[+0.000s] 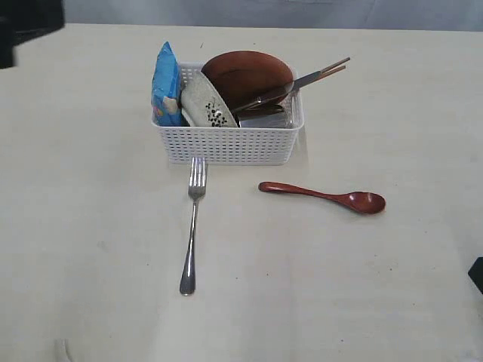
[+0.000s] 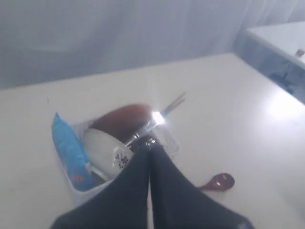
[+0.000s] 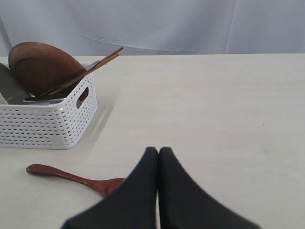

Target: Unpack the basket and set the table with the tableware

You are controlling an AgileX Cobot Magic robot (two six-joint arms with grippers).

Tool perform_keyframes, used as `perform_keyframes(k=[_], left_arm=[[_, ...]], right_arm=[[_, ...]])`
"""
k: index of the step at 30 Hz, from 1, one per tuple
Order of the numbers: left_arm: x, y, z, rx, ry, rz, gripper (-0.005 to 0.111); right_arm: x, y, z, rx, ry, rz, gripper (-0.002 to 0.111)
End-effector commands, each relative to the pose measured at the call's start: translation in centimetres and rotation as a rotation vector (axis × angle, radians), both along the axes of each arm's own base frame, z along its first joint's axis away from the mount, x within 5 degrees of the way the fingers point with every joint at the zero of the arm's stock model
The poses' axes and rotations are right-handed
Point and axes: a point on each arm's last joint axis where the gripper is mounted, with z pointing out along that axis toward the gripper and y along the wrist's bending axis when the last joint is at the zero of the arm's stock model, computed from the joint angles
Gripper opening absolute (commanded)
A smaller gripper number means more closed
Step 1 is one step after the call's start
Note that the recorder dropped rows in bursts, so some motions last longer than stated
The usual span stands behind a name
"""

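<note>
The white basket (image 1: 226,145) stands mid-table (image 1: 90,226). In it lean the brown plate (image 1: 245,74), the floral bowl (image 1: 207,102), the knife (image 1: 281,90) and the chopsticks (image 1: 333,69). On the table in front of the basket lie the fork (image 1: 194,226) and the dark red spoon (image 1: 324,196). My left gripper (image 2: 151,144) is shut and empty, high over the table to the left of the basket; past its tips show the bowl (image 2: 102,145) and the plate (image 2: 124,119). My right gripper (image 3: 158,150) is shut and empty, well above the table beside the spoon (image 3: 62,174), to the right of the basket (image 3: 43,124).
A blue chip bag (image 1: 166,83) stands upright at the basket's left end. A dark part of the left arm (image 1: 26,23) fills the exterior view's top left corner, and a dark bit of the right arm (image 1: 477,273) shows at the right edge.
</note>
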Motion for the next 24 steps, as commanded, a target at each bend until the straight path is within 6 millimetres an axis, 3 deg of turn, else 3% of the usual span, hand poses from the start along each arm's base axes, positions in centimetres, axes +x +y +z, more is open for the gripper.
perform_keyframes(k=[1, 8, 16, 24], left_arm=[[-3.1, 2.9, -0.9, -0.032, -0.164, -0.003, 0.000], [-6.1, 5.7, -3.6, -0.067, -0.256, 0.007, 0.000], [-8.1, 7.5, -3.6, -0.130, -0.341, 0.020, 0.000], [-8.3, 7.7, -3.5, -0.139, -0.351, 0.021, 0.000]], right_arm=[[0.0, 0.0, 0.0, -0.005, -0.011, -0.004, -0.001], [0.0, 0.0, 0.0, -0.005, -0.011, -0.004, -0.001], [0.0, 0.0, 0.0, -0.005, -0.011, -0.004, -0.001], [0.0, 0.0, 0.0, -0.005, -0.011, -0.004, -0.001]])
